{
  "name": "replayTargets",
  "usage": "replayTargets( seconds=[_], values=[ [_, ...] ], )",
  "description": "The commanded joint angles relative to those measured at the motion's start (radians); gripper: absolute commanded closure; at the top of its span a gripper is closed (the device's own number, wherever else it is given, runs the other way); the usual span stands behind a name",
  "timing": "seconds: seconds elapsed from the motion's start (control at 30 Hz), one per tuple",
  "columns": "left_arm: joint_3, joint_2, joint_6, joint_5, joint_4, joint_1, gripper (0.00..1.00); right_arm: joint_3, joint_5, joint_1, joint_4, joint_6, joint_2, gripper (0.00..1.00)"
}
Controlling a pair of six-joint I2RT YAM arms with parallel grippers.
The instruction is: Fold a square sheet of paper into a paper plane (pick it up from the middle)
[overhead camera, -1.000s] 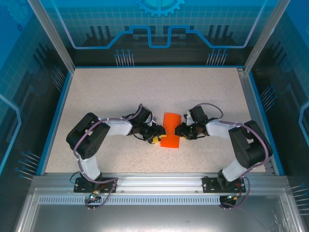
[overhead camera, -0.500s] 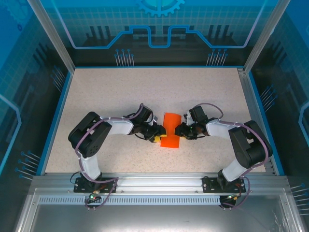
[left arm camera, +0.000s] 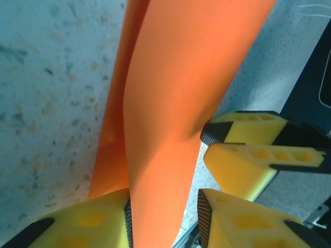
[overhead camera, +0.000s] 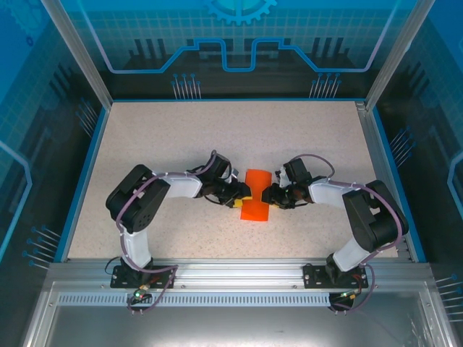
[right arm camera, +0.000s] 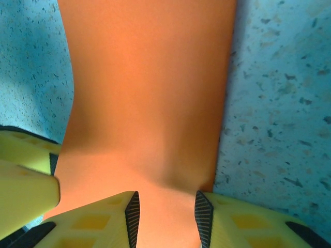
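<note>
The square sheet of paper [overhead camera: 255, 206] is bright orange and lies folded into an upright rectangle at the table's middle, bowed upward along its length. My left gripper [overhead camera: 243, 200] is at its left edge. In the left wrist view the sheet [left arm camera: 176, 103] rises between the left gripper's [left arm camera: 163, 206] jaws, touching the left pad, with a gap before the right pad. My right gripper [overhead camera: 269, 195] is at the sheet's right edge. In the right wrist view the right gripper [right arm camera: 165, 206] is part open, with its left pad over the paper and its right pad at the sheet's edge.
The speckled table [overhead camera: 181, 130] is ringed by a blue rim and glass walls. The arms' bases sit on the metal rail [overhead camera: 231, 271] at the near edge. The two grippers face each other only a paper's width apart.
My left gripper has slid right onto the sheet's left edge and its jaws have narrowed around the paper. The right arm and the sheet have stayed put.
</note>
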Motion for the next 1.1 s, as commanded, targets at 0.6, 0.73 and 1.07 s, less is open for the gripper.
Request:
replayTargets(
  seconds=[0.6, 0.73, 1.07],
  values=[
    [0.062, 0.022, -0.005, 0.018, -0.015, 0.024, 0.92, -0.015, 0.293, 0.261, -0.12, -0.171, -0.33, 0.4],
    [0.064, 0.018, 0.001, 0.019, -0.024, 0.023, 0.92, -0.01, 0.459, 0.407, -0.147, -0.2, -0.373, 0.36],
    [0.07, 0.008, 0.004, 0.021, -0.036, 0.025, 0.92, 0.112, 0.715, 0.603, -0.215, -0.232, -0.218, 0.35]
  ],
)
